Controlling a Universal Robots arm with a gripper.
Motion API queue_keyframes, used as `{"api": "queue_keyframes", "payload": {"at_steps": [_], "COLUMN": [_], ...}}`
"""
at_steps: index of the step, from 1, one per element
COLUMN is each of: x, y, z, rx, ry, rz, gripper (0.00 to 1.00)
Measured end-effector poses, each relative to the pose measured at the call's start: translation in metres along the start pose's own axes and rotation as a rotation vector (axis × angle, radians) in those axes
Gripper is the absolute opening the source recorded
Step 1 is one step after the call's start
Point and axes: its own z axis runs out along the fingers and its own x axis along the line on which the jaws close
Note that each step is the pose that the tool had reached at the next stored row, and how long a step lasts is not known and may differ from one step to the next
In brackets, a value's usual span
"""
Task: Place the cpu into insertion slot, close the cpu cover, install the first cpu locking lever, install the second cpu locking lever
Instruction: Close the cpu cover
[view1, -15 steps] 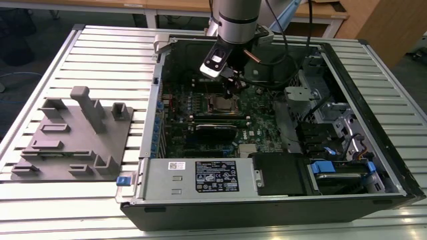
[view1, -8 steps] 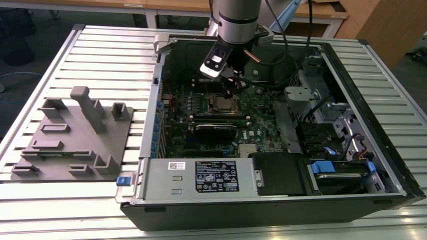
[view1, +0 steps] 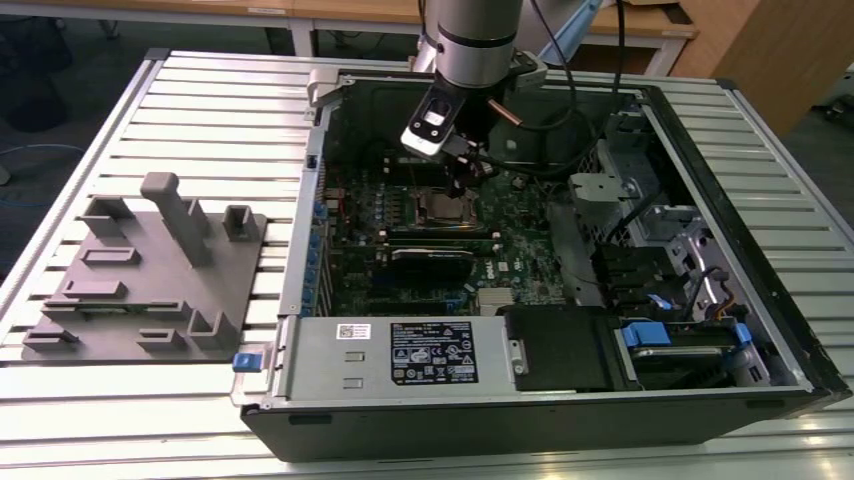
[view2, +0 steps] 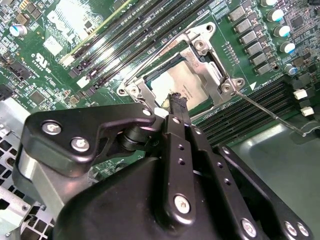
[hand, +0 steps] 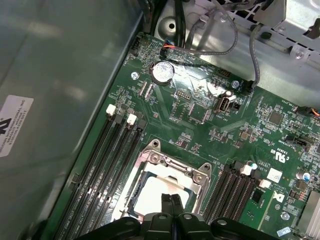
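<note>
Your black two-fingered end effector (view2: 177, 101) has its fingers pressed together, narrow, with nothing between them. In the second wrist view its tip hangs just over the near edge of the small square silver-grey cpu (view2: 192, 82). The cpu lies in the dark, metal-rimmed insertion slot (view1: 445, 207), and the thin silver frame of the cpu cover (view2: 210, 55) looks to be lying down around it. Just beside the socket, a thin wire locking lever (view2: 272, 114) stands out across the green circuit board (hand: 200, 135); I judge it unlatched. Watch for the tip sliding off that slim wire: it could scrape the board or the long black memory slots (view2: 150, 25) next to the socket. If you press on a cover that is not lying flat, you may stress the chip beneath. Farther out, the open black computer case (view1: 534, 440) sits on the slatted metal bench (view1: 214, 110).
</note>
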Motion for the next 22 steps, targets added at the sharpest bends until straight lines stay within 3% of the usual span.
{"api": "queue_keyframes", "payload": {"at_steps": [22], "x": [0.0], "y": [0.0], "z": [0.0], "rx": [-0.0006], "ry": [0.0007], "rz": [-0.022], "gripper": [0.1]}}
